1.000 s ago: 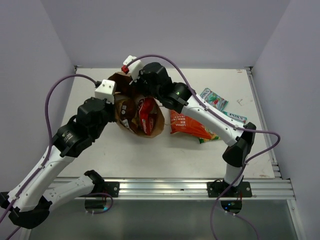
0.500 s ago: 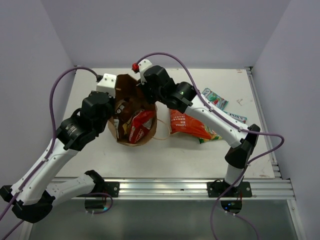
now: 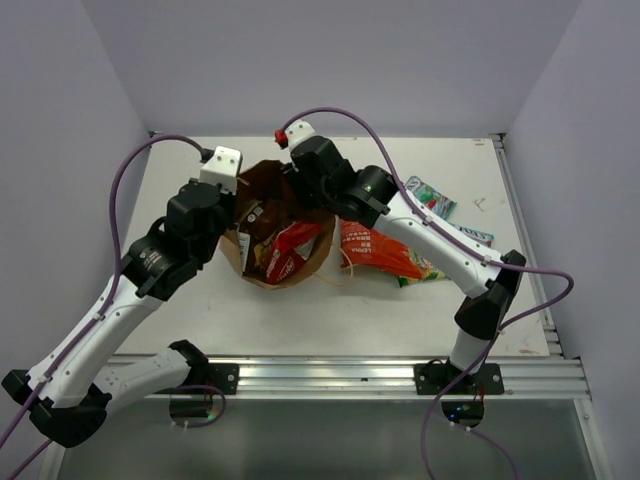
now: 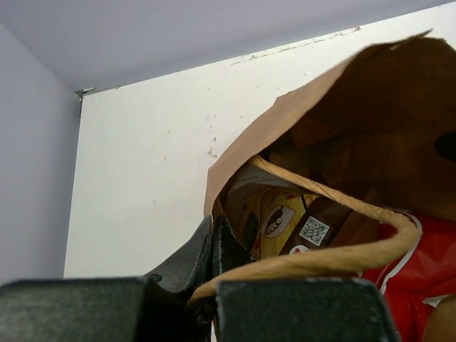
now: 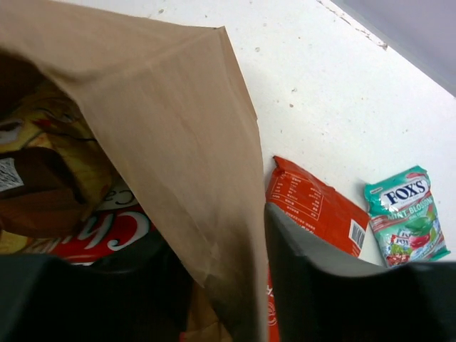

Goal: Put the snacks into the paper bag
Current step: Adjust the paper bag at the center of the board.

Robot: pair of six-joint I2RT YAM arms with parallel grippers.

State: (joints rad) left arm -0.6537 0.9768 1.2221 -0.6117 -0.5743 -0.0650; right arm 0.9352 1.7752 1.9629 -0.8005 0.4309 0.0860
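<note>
The brown paper bag (image 3: 262, 185) stands mid-table with its mouth up. Inside lie a red-white packet (image 3: 290, 250) and a brown-yellow packet (image 3: 255, 225). My left gripper (image 3: 232, 215) is shut on the bag's left rim (image 4: 212, 242), under a twisted handle (image 4: 320, 256). My right gripper (image 3: 318, 205) straddles the bag's right wall (image 5: 164, 142) with its jaws open, one finger (image 5: 313, 285) outside and the other inside. On the table to the right lie a red-orange bag (image 3: 385, 252), a green candy bag (image 3: 428, 197) and a small teal packet (image 3: 470, 235).
The right arm reaches over the red-orange bag (image 5: 313, 210), with the green candy bag (image 5: 406, 214) just beyond it. Side walls close in the table to the left and right. A metal rail (image 3: 330, 375) runs along the near edge.
Both arms shifted the bag a little to the right and its mouth has spread wider. My right gripper's jaws, shut on the bag's wall before, have parted. The left grip is unchanged.
</note>
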